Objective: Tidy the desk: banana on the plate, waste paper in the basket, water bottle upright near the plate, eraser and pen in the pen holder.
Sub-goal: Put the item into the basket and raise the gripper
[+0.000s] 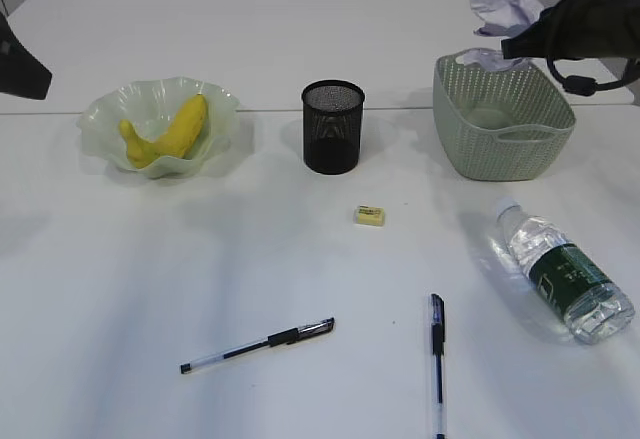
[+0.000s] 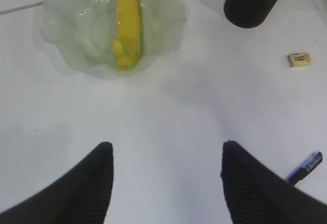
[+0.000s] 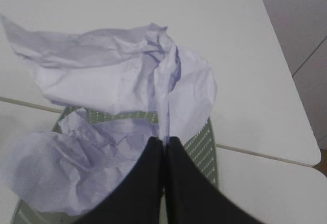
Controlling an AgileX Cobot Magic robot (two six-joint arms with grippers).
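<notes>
Above the basket [image 3: 204, 147], the right claw [image 3: 164, 141] pinches the waste paper [image 3: 127, 76].

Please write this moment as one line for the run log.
banana: on plate | right gripper: shut on waste paper, above basket | left gripper: open, empty | water bottle: lying

the desk [image 1: 300, 259] is a smooth, matt white top. the plate [image 1: 105, 109] looks like glossy translucent pale green plastic or glass, holding a smooth-skinned yellow banana [image 1: 178, 131]. the pen holder [image 1: 333, 127] is black metal mesh. the basket [image 1: 500, 154] is matt sage-green plastic with a woven-look perforated wall. the waste paper [image 3: 127, 76] is creased, crumpled white paper. the water bottle [image 1: 565, 279] is clear, shiny plastic with a dark green label. the eraser [image 1: 369, 216] looks matt yellow.
</notes>
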